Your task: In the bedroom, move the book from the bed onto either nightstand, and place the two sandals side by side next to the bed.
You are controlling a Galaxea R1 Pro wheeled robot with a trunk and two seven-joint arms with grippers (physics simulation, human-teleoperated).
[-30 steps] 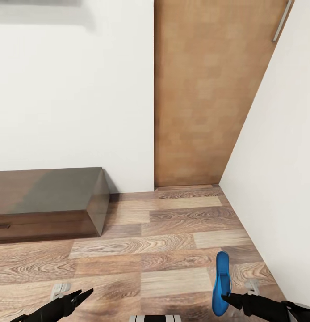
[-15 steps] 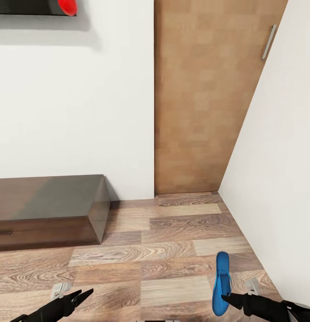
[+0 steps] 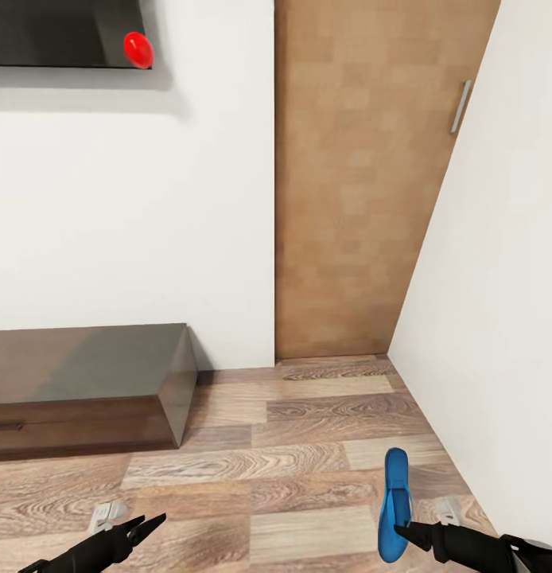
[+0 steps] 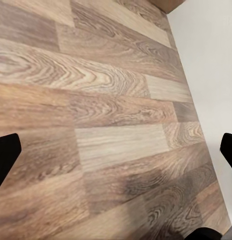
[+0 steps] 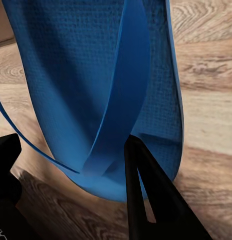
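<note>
At the lower right of the head view, the right end effector (image 3: 403, 531) grips one bright blue sandal (image 3: 394, 503) by its toe end, heel pointing up the frame, above the wood-plank floor (image 3: 292, 446). In the right wrist view one dark finger (image 5: 146, 195) lies across the footbed of the sandal (image 5: 95, 90) beside the thong strap (image 5: 123, 90). The other finger sits at the lower left of that frame, and whether it touches the sole is hard to tell.

The sandal looks light, thin and flexible, probably foam or rubber with a textured footbed, so it should grip well but may bend or swing from an end hold. A pinch across the sole near its middle, or on the strap's root, would likely steady it better.

The left end effector (image 3: 147, 525), at the lower left, is spread apart and holds nothing. A low dark cabinet (image 3: 93, 382) stands at the left against the white wall, beside a wooden door (image 3: 355, 175).
</note>
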